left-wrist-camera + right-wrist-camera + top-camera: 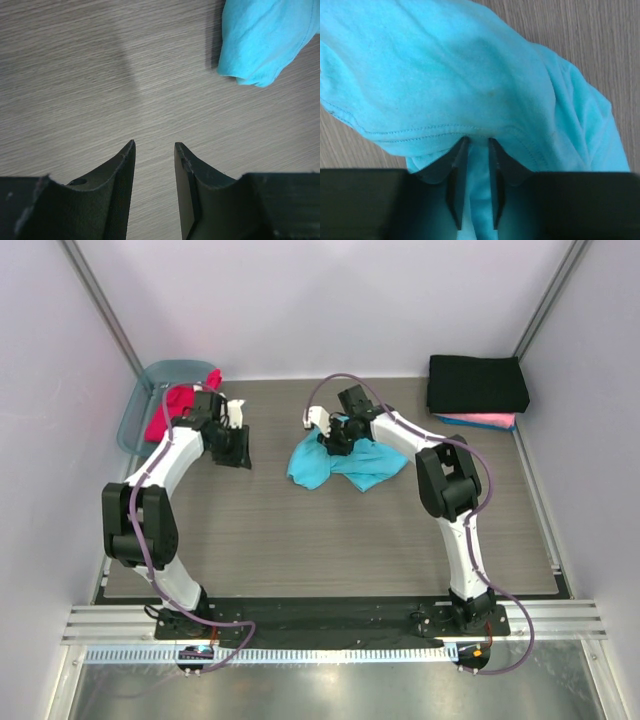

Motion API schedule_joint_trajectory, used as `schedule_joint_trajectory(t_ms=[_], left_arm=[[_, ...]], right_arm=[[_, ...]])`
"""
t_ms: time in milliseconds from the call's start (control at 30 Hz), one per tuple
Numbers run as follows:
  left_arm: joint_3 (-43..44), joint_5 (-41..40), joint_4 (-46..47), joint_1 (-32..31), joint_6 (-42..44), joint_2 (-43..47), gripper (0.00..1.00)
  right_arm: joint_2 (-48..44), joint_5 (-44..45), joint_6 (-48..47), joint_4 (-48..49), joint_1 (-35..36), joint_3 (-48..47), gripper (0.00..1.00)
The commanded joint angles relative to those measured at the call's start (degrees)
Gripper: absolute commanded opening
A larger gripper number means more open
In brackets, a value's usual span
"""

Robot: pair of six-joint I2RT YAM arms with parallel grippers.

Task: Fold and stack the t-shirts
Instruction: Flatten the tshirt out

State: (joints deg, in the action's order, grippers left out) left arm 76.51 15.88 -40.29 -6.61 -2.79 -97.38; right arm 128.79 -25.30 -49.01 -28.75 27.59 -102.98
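Shirt: soft turquoise cloth t-shirt (345,470), crumpled, stitched hem showing.
Place: back middle of the grey wood-grain counter (300,540).
My right gripper (478,144): pinched on a fold of it.
My left gripper (154,146): jaws apart, holding nothing.

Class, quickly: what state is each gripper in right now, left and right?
Left gripper: open, holding nothing.
Right gripper: closed on the turquoise t-shirt.

You've got a grey wood-grain table (330,540) here, pale lilac walls (330,300) closing its far, left and right edges, metal posts (100,300) at the far corners, an aluminium rail (560,620) along the near edge, soft even light.
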Motion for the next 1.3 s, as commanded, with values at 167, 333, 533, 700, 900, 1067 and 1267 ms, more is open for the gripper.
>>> schedule_joint_trajectory(t_ms=[167,333,533,700,900,1067,1267], left_arm=[[1.4,1.6,2.7,0.1,-1.1,0.8,0.39],[4.0,1.4,3.3,0.1,-1.4,-1.4,0.38],[9.5,1.3,3.4,0.1,-2.4,-5.6,0.39],[11.0,2.7,4.1,0.1,-4.2,-7.1,0.39],[8.3,2.5,3.9,0.1,-3.5,-5.0,0.39],[5.1,1.5,4.6,0.2,-2.9,-2.9,0.39],[3.9,1.0,4.7,0.2,-2.5,-2.5,0.39]], right_arm=[[-1.1,0.6,3.2,1.2,0.0,-4.7,0.01],[-5.7,-0.3,4.3,1.1,0.0,-8.5,0.01],[-13.1,0.1,6.0,1.2,0.1,-12.1,0.02],[-10.6,2.3,8.2,0.8,0.0,-6.6,0.50],[-1.9,0.8,13.2,-1.1,-0.3,-10.6,0.44],[6.3,-0.1,17.0,-3.6,-0.6,-17.0,0.44],[9.4,-0.4,17.4,-5.0,-0.8,-20.5,0.44]])
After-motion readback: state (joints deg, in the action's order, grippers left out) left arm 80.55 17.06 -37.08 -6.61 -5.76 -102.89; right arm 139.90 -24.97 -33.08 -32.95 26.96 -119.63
